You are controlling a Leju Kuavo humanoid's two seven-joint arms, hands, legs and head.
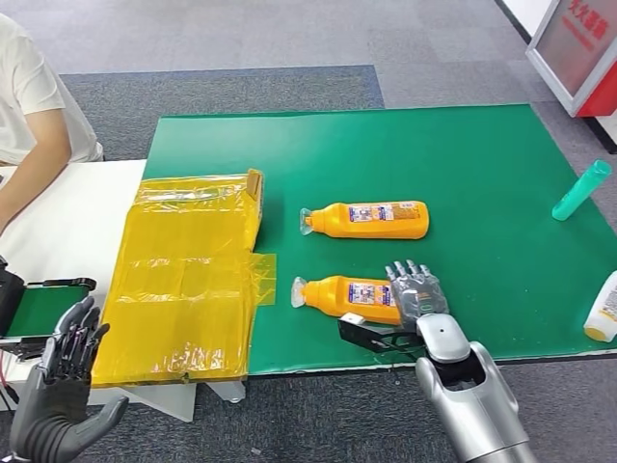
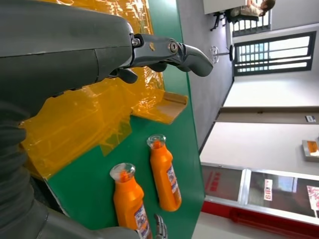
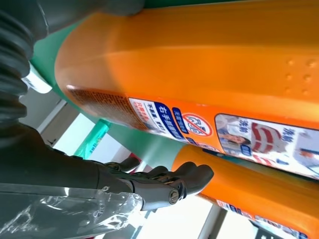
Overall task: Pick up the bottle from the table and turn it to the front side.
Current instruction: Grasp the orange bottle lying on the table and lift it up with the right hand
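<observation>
- The left hand (image 1: 62, 386) hovered low off the table's near edge, palm forward, its fingers (image 2: 188, 54) spread and holding nothing.
- A yellow plastic-wrapped box (image 1: 185, 280) lay just beyond and to the right of that hand, on the green mat (image 1: 466, 164).
- The nearer orange bottle (image 1: 345, 297) lay on its side by the mat's front edge, its clear cap toward the yellow box, its label facing up.
- The right hand (image 1: 415, 291) lay over that bottle's base end, fingers draped across it and thumb (image 3: 177, 181) extended beside it; whether the grip had closed could not be told.
- A second orange bottle (image 1: 371, 220) lay beyond the right hand, parallel to the first.
- Far to that hand's right lay a teal tube (image 1: 580, 190) and a white bottle (image 1: 603, 311) at the mat's edge.
</observation>
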